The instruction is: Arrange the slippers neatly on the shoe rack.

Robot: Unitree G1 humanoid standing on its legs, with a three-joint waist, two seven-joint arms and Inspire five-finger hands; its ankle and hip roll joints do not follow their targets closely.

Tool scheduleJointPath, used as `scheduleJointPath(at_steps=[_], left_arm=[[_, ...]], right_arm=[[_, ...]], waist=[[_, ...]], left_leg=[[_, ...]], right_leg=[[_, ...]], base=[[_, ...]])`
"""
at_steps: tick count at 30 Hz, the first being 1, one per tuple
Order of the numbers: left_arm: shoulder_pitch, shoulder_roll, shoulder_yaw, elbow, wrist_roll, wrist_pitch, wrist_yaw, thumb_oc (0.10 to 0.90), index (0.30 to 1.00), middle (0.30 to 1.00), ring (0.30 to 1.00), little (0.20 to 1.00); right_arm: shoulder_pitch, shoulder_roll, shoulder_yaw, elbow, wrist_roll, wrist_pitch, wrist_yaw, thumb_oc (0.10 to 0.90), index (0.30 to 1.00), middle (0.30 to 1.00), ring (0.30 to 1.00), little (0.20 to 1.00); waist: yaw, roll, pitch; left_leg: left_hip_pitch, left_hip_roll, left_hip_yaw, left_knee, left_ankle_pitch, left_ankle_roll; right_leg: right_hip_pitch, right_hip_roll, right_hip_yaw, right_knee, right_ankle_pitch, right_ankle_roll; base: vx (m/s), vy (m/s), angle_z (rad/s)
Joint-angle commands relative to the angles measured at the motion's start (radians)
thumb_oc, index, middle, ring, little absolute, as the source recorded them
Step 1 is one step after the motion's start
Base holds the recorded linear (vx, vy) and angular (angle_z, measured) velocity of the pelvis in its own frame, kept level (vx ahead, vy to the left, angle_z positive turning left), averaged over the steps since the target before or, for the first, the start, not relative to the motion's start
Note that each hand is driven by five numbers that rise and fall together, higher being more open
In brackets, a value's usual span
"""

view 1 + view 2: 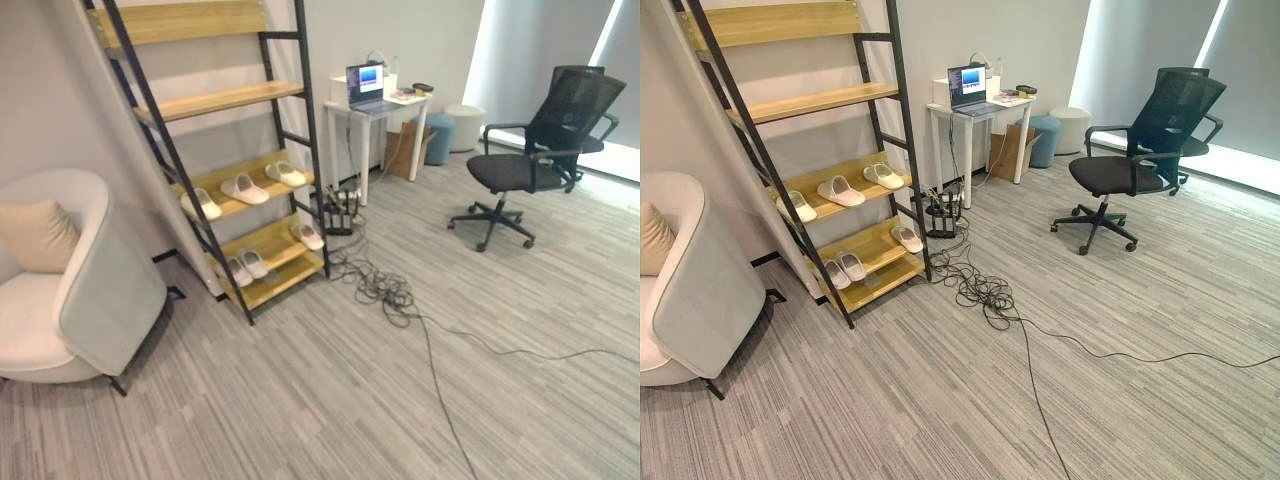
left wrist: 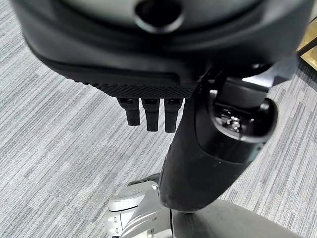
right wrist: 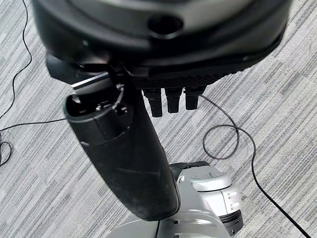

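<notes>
Slippers sat on the shoe rack (image 1: 262,150); both hands hung empty over the floor.
Three white slippers (image 1: 245,188) lay on the middle shelf, three more slippers (image 1: 247,265) on the lower shelf. Left hand (image 2: 208,148) and right hand (image 3: 124,153) had fingers straight and relaxed, holding nothing.

1. Shoe rack (image 1: 215,100) leans on the wall at left; armchair (image 1: 70,290) sits left of it.
2. Three slippers (image 1: 244,188) lie on the middle shelf, three more slippers (image 1: 247,264) on the shelf below.
3. Table (image 1: 378,105) stands right of the rack, laptop (image 1: 366,86) on it.
4. Office chair (image 1: 535,155) is far right.
5. Cables (image 1: 385,290) lie on the floor before the rack.
</notes>
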Motion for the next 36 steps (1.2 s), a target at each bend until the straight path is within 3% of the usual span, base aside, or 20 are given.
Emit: scheduleJointPath(at_steps=[1, 12, 15, 17, 18, 20, 21, 22, 23, 25, 26, 27, 28, 30, 31, 32, 33, 34, 35, 36], left_arm=[[-0.075, -0.039, 0.037, 0.024, -0.021, -0.012, -0.015, 0.800, 0.900, 0.900, 0.900, 0.900], [-0.097, -0.028, 0.049, 0.006, -0.053, -0.011, -0.005, 0.800, 0.900, 0.900, 0.900, 0.900], [-0.106, -0.020, 0.047, 0.003, -0.053, -0.007, -0.004, 0.800, 0.900, 0.900, 0.900, 0.900], [-0.113, -0.022, 0.036, -0.015, -0.052, -0.009, 0.000, 0.800, 0.900, 0.900, 0.900, 0.900], [-0.113, -0.022, 0.036, -0.015, -0.052, -0.009, 0.000, 0.800, 0.900, 0.900, 0.900, 0.900], [-0.124, -0.025, 0.014, -0.029, -0.042, -0.013, 0.007, 0.800, 0.900, 0.900, 0.900, 0.900], [-0.138, -0.022, 0.001, -0.048, -0.045, -0.013, 0.008, 0.800, 0.900, 0.900, 0.900, 0.900], [-0.138, -0.021, 0.001, -0.048, -0.045, -0.013, 0.008, 0.800, 0.900, 0.900, 0.900, 0.900], [-0.131, -0.022, 0.000, -0.049, -0.045, -0.018, 0.011, 0.800, 0.900, 0.900, 0.900, 0.900], [-0.117, -0.025, -0.001, -0.039, -0.027, -0.016, 0.007, 0.800, 0.900, 0.900, 0.900, 0.900], [-0.099, -0.031, 0.003, -0.016, -0.003, -0.010, 0.003, 0.800, 0.900, 0.900, 0.900, 0.900], [-0.099, -0.031, 0.003, -0.016, -0.003, -0.010, 0.003, 0.800, 0.900, 0.900, 0.900, 0.900], [-0.079, -0.032, 0.022, 0.015, 0.021, 0.002, 0.002, 0.800, 0.900, 0.900, 0.900, 0.900], [-0.065, -0.028, 0.042, 0.037, 0.026, 0.008, 0.001, 0.800, 0.900, 0.900, 0.900, 0.900], [-0.048, -0.016, 0.064, 0.051, 0.020, 0.011, -0.003, 0.800, 0.900, 0.900, 0.900, 0.900], [-0.048, -0.015, 0.064, 0.051, 0.020, 0.011, -0.003, 0.800, 0.900, 0.900, 0.900, 0.900], [-0.043, -0.010, 0.077, 0.054, 0.018, 0.007, -0.005, 0.800, 0.900, 0.900, 0.900, 0.900], [-0.045, -0.009, 0.075, 0.049, 0.016, 0.006, -0.005, 0.800, 0.900, 0.900, 0.900, 0.900], [-0.045, -0.009, 0.075, 0.049, 0.016, 0.006, -0.005, 0.800, 0.900, 0.900, 0.900, 0.900], [-0.064, -0.001, 0.056, 0.015, 0.007, -0.001, 0.001, 0.800, 0.900, 0.900, 0.900, 0.900]], right_arm=[[-0.048, -0.012, -0.023, 0.046, -0.005, -0.015, -0.006, 0.800, 0.900, 0.900, 0.900, 0.900], [-0.065, -0.028, 0.014, 0.022, -0.059, -0.016, -0.016, 0.800, 0.900, 0.900, 0.900, 0.900], [-0.076, -0.036, 0.026, 0.010, -0.070, -0.019, -0.021, 0.800, 0.900, 0.900, 0.900, 0.900], [-0.076, -0.049, 0.033, -0.007, -0.075, -0.028, -0.029, 0.800, 0.900, 0.900, 0.900, 0.900], [-0.076, -0.049, 0.033, -0.007, -0.075, -0.028, -0.029, 0.800, 0.900, 0.900, 0.900, 0.900], [-0.078, -0.059, 0.040, -0.031, -0.086, -0.040, -0.039, 0.800, 0.900, 0.900, 0.900, 0.900], [-0.089, -0.065, 0.049, -0.038, -0.080, -0.039, -0.045, 0.800, 0.900, 0.900, 0.900, 0.900], [-0.089, -0.064, 0.049, -0.038, -0.080, -0.039, -0.045, 0.800, 0.900, 0.900, 0.900, 0.900], [-0.095, -0.066, 0.059, -0.031, -0.090, -0.034, -0.047, 0.800, 0.900, 0.900, 0.900, 0.900], [-0.096, -0.070, 0.059, -0.033, -0.096, -0.033, -0.050, 0.800, 0.900, 0.900, 0.900, 0.900], [-0.102, -0.070, 0.061, -0.039, -0.100, -0.035, -0.051, 0.800, 0.900, 0.900, 0.900, 0.900], [-0.101, -0.069, 0.061, -0.039, -0.100, -0.035, -0.051, 0.800, 0.900, 0.900, 0.900, 0.900], [-0.109, -0.067, 0.063, -0.040, -0.105, -0.035, -0.049, 0.800, 0.900, 0.900, 0.900, 0.900], [-0.110, -0.060, 0.062, -0.044, -0.108, -0.035, -0.045, 0.800, 0.900, 0.900, 0.900, 0.900], [-0.110, -0.054, 0.060, -0.045, -0.118, -0.033, -0.040, 0.800, 0.900, 0.900, 0.900, 0.900], [-0.110, -0.054, 0.060, -0.045, -0.118, -0.033, -0.040, 0.800, 0.900, 0.900, 0.900, 0.900], [-0.110, -0.051, 0.051, -0.051, -0.123, -0.037, -0.039, 0.800, 0.900, 0.900, 0.900, 0.900], [-0.109, -0.050, 0.049, -0.057, -0.122, -0.036, -0.038, 0.800, 0.900, 0.900, 0.900, 0.900], [-0.109, -0.050, 0.049, -0.057, -0.122, -0.036, -0.038, 0.800, 0.900, 0.900, 0.900, 0.900], [-0.122, -0.057, 0.041, -0.080, -0.107, -0.039, -0.041, 0.800, 0.900, 0.900, 0.900, 0.900]], waist=[[0.028, -0.014, 0.040], [0.042, -0.016, 0.080], [0.045, -0.027, 0.111], [0.056, -0.039, 0.154], [0.056, -0.039, 0.153], [0.038, -0.047, 0.196], [0.042, -0.058, 0.222], [0.042, -0.058, 0.221], [0.052, -0.049, 0.207], [0.065, -0.044, 0.192], [0.088, -0.028, 0.168], [0.089, -0.032, 0.170], [0.114, -0.023, 0.149], [0.122, -0.030, 0.140], [0.130, -0.051, 0.119], [0.130, -0.051, 0.118], [0.134, -0.070, 0.104], [0.143, -0.068, 0.096], [0.143, -0.068, 0.096], [0.131, -0.038, 0.111]], left_leg=[[0.049, -0.046, -0.113, -0.001, -0.093, 0.051], [0.041, -0.026, -0.119, 0.008, -0.086, 0.042], [-0.013, -0.026, -0.128, 0.121, -0.119, 0.034], [-0.112, -0.050, -0.130, 0.321, -0.127, 0.012], [-0.114, -0.050, -0.131, 0.325, -0.128, 0.012], [-0.252, -0.009, -0.039, 0.531, -0.023, -0.019], [-0.314, 0.016, 0.032, 0.595, -0.025, -0.013], [-0.316, 0.017, 0.032, 0.597, -0.026, -0.013], [-0.366, 0.013, 0.122, 0.516, -0.053, -0.009], [-0.374, -0.011, 0.159, 0.425, -0.067, 0.004], [-0.382, -0.028, 0.192, 0.290, -0.018, 0.012], [-0.373, -0.032, 0.194, 0.281, -0.014, 0.013], [-0.381, -0.029, 0.231, 0.200, 0.038, 0.005], [-0.354, -0.036, 0.218, 0.196, 0.027, 0.020], [-0.332, -0.068, 0.200, 0.198, 0.011, 0.056], [-0.332, -0.068, 0.200, 0.197, 0.011, 0.057], [-0.305, -0.094, 0.212, 0.194, -0.022, 0.086], [-0.282, -0.103, 0.213, 0.189, -0.033, 0.102], [-0.282, -0.103, 0.213, 0.189, -0.033, 0.102], [-0.202, -0.111, 0.177, 0.165, -0.059, 0.130]], right_leg=[[0.009, -0.065, 0.050, 0.066, -0.087, 0.104], [-0.019, -0.054, 0.036, 0.121, -0.112, 0.091], [-0.051, -0.042, 0.045, 0.178, -0.136, 0.075], [-0.052, -0.035, 0.046, 0.201, -0.149, 0.058], [-0.053, -0.035, 0.046, 0.201, -0.149, 0.058], [-0.040, -0.037, 0.014, 0.216, -0.154, 0.041], [-0.038, -0.046, -0.005, 0.231, -0.171, 0.032], [-0.040, -0.045, -0.005, 0.232, -0.172, 0.032], [-0.016, -0.052, -0.036, 0.208, -0.191, 0.036], [0.016, -0.051, -0.036, 0.182, -0.197, 0.044], [0.050, -0.029, -0.031, 0.158, -0.200, 0.055], [0.055, -0.033, -0.029, 0.157, -0.201, 0.056], [0.109, -0.022, -0.017, 0.140, -0.211, 0.064], [0.132, -0.035, -0.009, 0.147, -0.219, 0.069], [0.131, -0.068, -0.008, 0.206, -0.181, 0.096], [0.130, -0.069, -0.007, 0.207, -0.182, 0.096], [0.112, -0.099, -0.011, 0.287, -0.099, 0.149], [0.087, -0.122, -0.015, 0.384, 0.000, 0.184], [0.086, -0.121, -0.015, 0.384, 0.001, 0.184], [0.016, -0.151, -0.025, 0.589, 0.118, 0.193]], base=[[0.00, 0.000, 0.00], [0.01, -0.042, 0.03], [-0.01, -0.142, 0.02], [-0.01, -0.150, 0.16], [0.03, -0.101, 0.07], [0.02, -0.206, 0.21], [0.02, -0.196, 0.64], [0.20, -0.147, 0.81], [0.18, -0.046, 0.54], [0.37, -0.006, 0.51], [0.41, 0.029, 0.46], [0.58, 0.049, -0.11], [0.53, 0.048, -0.58], [0.52, 0.070, 0.07], [0.31, 0.067, 0.76], [0.58, 0.148, 0.15], [0.39, 0.132, -0.12], [0.39, 0.131, -0.25], [0.37, 0.156, -0.13], [0.24, 0.107, -0.09]])
